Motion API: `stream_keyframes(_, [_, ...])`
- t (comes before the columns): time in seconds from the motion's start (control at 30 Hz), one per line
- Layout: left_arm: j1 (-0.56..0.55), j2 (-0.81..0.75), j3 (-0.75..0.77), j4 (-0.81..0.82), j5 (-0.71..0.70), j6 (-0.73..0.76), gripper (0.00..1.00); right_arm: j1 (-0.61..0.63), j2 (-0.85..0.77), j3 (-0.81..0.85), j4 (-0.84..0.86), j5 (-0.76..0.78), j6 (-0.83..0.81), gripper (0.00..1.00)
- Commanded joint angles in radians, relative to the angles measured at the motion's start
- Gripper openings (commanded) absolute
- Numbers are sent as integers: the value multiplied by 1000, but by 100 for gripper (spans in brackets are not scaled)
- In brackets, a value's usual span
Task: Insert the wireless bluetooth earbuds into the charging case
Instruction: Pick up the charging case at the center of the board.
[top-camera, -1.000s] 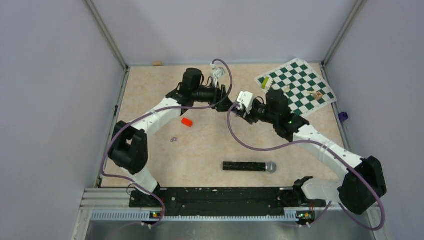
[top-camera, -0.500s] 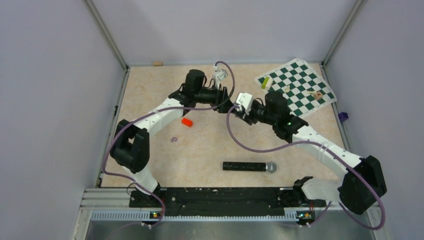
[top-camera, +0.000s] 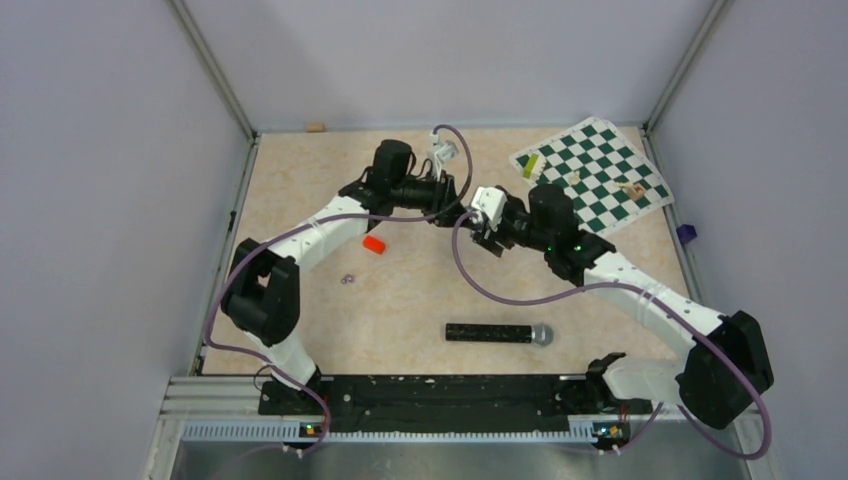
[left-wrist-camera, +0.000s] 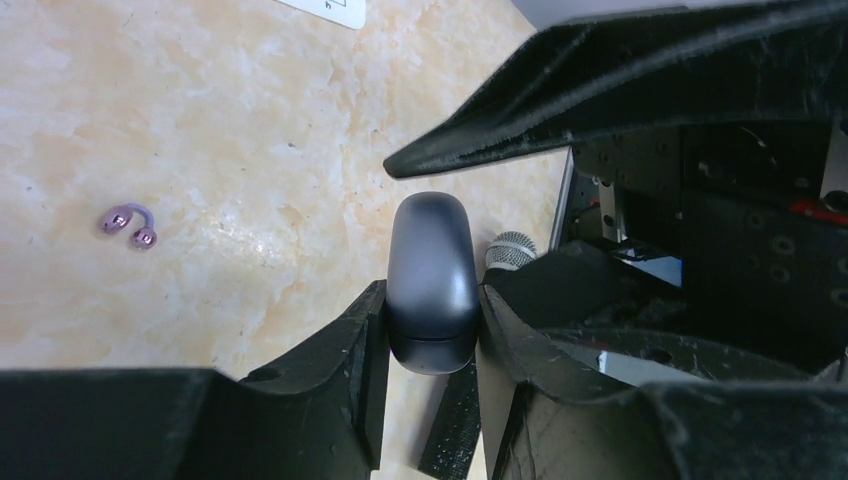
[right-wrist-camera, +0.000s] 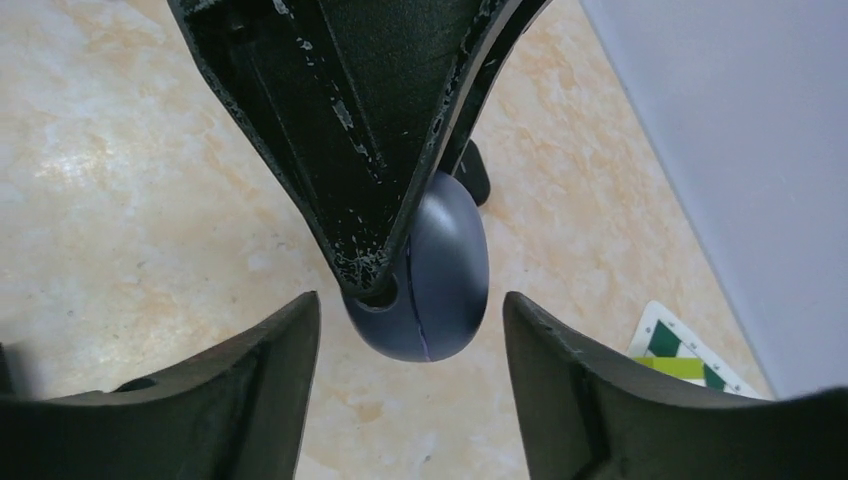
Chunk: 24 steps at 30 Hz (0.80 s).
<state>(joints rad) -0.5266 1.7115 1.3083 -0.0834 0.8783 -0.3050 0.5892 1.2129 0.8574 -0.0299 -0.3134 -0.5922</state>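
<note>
The charging case (left-wrist-camera: 432, 270) is a dark glossy pill-shaped pod with its seam closed. My left gripper (left-wrist-camera: 432, 295) is shut on its lower end and holds it above the table. In the right wrist view the case (right-wrist-camera: 440, 290) hangs beside a left finger (right-wrist-camera: 370, 150), between my right gripper's (right-wrist-camera: 410, 305) spread fingers, which do not touch it. In the top view my left gripper (top-camera: 458, 203) and right gripper (top-camera: 480, 226) meet at the table's middle back, hiding the case. No black earbuds are in view.
A red block (top-camera: 374, 244) and tiny pale purple rings (top-camera: 347, 279) lie left of centre; the rings also show in the left wrist view (left-wrist-camera: 128, 222). A black microphone (top-camera: 498, 333) lies near the front. A green chessboard (top-camera: 592, 172) with small pieces is at the back right.
My left gripper has closed on the case. My right gripper has opened wider around it.
</note>
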Motion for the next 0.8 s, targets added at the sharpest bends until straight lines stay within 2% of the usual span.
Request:
stream_keyframes(0.0, [-4,-6,61,-46,16,93,28,5,-36,87,-73,-56,20,74])
stream_keyframes(0.07, [-3,-17,80,-85,36,137,28,-27,-51,136,-138,-164,49,85])
stream_keyframes(0.1, [-4,-22,90,-103,50,157,28,-54,-56,165,-171,-213,58,86])
stream_keyframes(0.23, [-4,-44,105,-152,107,219,28,-177,-51,250,-247,-504,144,86])
stream_keyframes(0.37, [-4,-61,106,-176,169,260,28,-285,-19,262,-246,-716,227,84])
stream_keyframes(0.53, [-5,-79,87,-173,211,274,29,-295,6,185,-249,-850,222,80])
stream_keyframes(0.77, [-40,-106,40,-156,226,297,31,-295,30,154,-246,-848,212,73])
